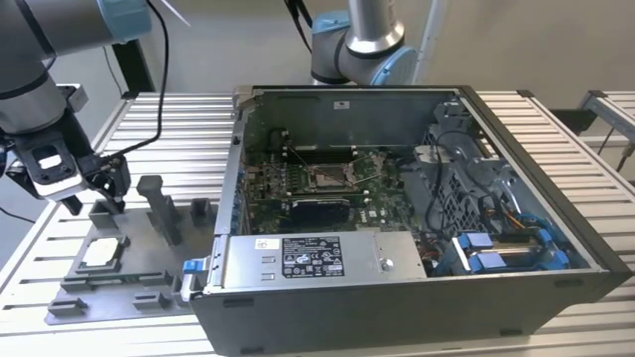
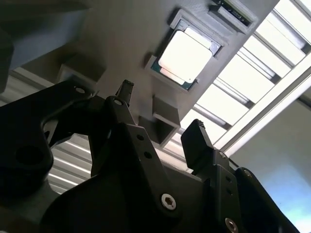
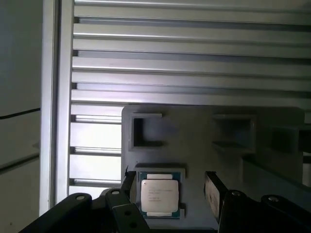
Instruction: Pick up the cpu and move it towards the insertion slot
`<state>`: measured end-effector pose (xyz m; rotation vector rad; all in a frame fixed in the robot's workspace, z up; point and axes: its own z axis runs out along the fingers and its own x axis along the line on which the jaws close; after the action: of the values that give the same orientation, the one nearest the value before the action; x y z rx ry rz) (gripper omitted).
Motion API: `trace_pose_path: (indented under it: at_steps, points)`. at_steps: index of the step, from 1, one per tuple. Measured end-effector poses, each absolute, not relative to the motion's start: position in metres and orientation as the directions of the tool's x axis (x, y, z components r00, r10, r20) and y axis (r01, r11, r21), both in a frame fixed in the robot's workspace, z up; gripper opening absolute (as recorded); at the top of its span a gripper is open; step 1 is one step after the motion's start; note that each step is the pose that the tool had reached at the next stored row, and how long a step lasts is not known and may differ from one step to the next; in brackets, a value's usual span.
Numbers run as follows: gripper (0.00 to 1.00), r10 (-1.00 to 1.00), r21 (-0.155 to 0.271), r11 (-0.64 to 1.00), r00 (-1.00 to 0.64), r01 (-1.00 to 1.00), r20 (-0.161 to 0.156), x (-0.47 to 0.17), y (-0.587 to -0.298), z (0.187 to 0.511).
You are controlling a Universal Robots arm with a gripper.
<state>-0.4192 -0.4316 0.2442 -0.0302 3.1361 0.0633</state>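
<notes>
My end effector [image 3: 170,180] hangs apart and empty near the cpu [image 3: 159,195]; misaligned, it could snag the fixture [image 3: 194,131] wall.

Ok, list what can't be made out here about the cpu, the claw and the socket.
- Insertion slot: exterior view, contacts too small to tell.
- Cpu: exterior view, underside hidden, seated in the grey fixture.
- Open claw: exterior view, fingertips overlap fixture blocks; touching or apart, cannot tell.
- Motherboard: exterior view, near part hidden behind the labelled silver box.
</notes>
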Motion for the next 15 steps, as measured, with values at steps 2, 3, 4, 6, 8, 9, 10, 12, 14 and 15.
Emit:
trace_pose_path:
  at_steps: [2, 3, 4, 6, 8, 9, 10, 12, 14, 15]
  points:
    - [1.00, -0.019, 0.040, 0.999, -1.000, -0.019, -0.005, -0.419, -0.432, 0.241]
    - [1.00, -0.019, 0.040, 0.999, -1.000, -0.019, -0.005, -0.419, -0.432, 0.239]
    - [1.00, -0.019, 0.040, 0.999, -1.000, -0.019, -0.005, -0.419, -0.432, 0.237]
    - [1.00, -0.019, 0.040, 0.999, -1.000, -0.019, -0.005, -0.419, -0.432, 0.235]
    - [1.00, -0.019, 0.040, 0.999, -1.000, -0.019, -0.005, -0.420, -0.434, 0.235]
    - [1.00, -0.019, 0.040, 0.999, -1.000, -0.019, -0.005, -0.419, -0.436, 0.234]
    - [1.00, -0.019, 0.040, 0.999, -1.000, -0.019, -0.005, -0.419, -0.439, 0.234]
    - [1.00, -0.019, 0.040, 0.999, -1.000, -0.019, -0.005, -0.419, -0.447, 0.233]
    - [1.00, -0.018, 0.040, 0.999, -1.000, -0.018, -0.004, -0.419, -0.454, 0.232]
    - [1.00, -0.018, 0.040, 0.999, -1.000, -0.018, -0.004, -0.419, -0.457, 0.232]
